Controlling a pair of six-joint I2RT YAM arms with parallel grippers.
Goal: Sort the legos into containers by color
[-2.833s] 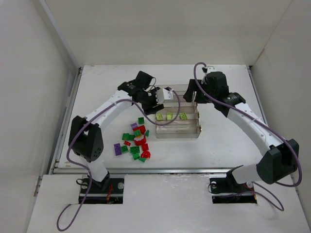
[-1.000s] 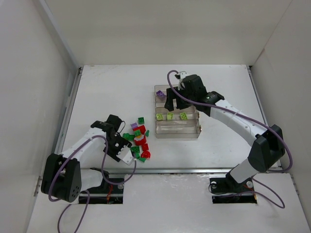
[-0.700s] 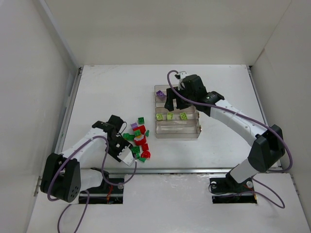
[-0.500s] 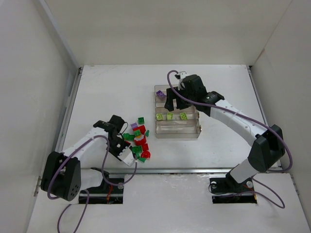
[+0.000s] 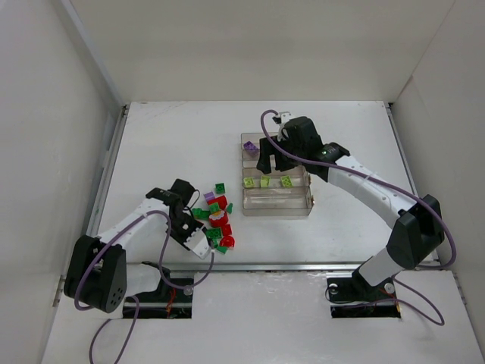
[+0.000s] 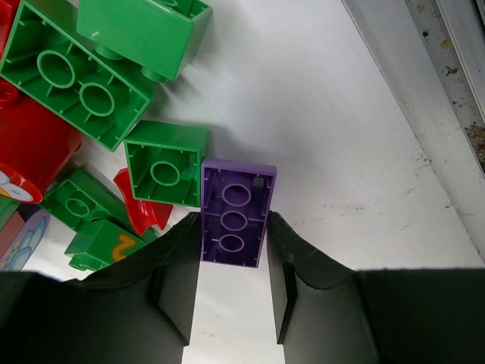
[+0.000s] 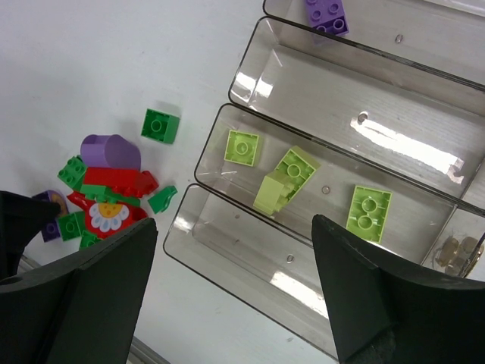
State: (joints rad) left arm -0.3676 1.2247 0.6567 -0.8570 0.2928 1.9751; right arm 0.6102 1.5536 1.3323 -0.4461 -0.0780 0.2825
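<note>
the left gripper is down on the table at the near left edge of the loose pile, its jaws narrowed to the width of one purple brick. the brick lies on the table with its hollow underside up, and the near end of it sits between the two fingers, which lie against its long sides, so the gripper is closed on it. a small dark green square brick, also upside down, touches the purple brick's left side; a longer green brick and a red piece lie beyond it.

the right gripper hangs above the tray with its fingers spread wide and nothing held between them. the tray stands just right of the pile, its four long compartments side by side. the far compartment holds a second purple brick. the third compartment from the far side holds the lime bricks, spread along its length. in the right wrist view a single dark green brick lies apart from the pile, near the tray's left end, and a red piece with a flower print sits in the pile
</note>
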